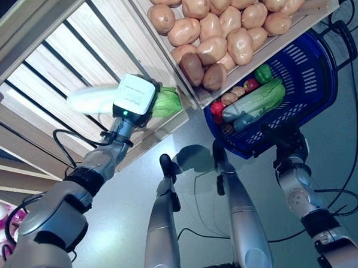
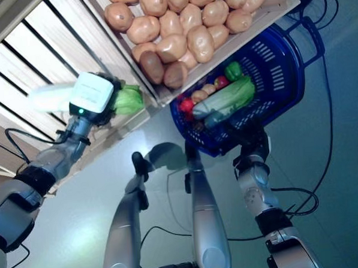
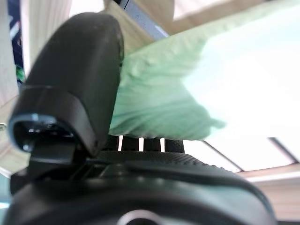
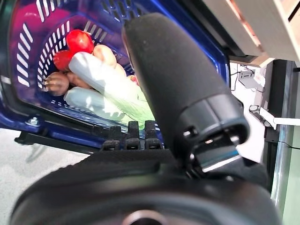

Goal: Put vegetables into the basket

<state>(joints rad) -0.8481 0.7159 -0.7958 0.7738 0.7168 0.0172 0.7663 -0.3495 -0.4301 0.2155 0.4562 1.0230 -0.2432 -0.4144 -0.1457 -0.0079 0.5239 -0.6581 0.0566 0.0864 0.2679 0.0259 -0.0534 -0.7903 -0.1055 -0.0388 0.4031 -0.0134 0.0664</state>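
Note:
My left hand (image 1: 145,94) is reaching into the wooden stand's slatted crate and is closing on a long cabbage (image 1: 91,99) with a white stalk and green leaves (image 1: 167,103). In the left wrist view my thumb (image 3: 70,79) presses on the green leaves (image 3: 159,98). The blue basket (image 1: 312,64) stands on the floor to the right. It holds long white-and-green cabbages (image 1: 255,102), red tomatoes (image 4: 78,41), a green pepper (image 1: 262,73) and brown potatoes. My right hand (image 1: 289,145) is open just below the basket's near rim (image 4: 28,123).
The wooden stand (image 1: 55,62) fills the upper left. Its crate of potatoes (image 1: 221,29) overhangs the basket's far side. Grey floor (image 1: 128,196) lies between the stand and the basket.

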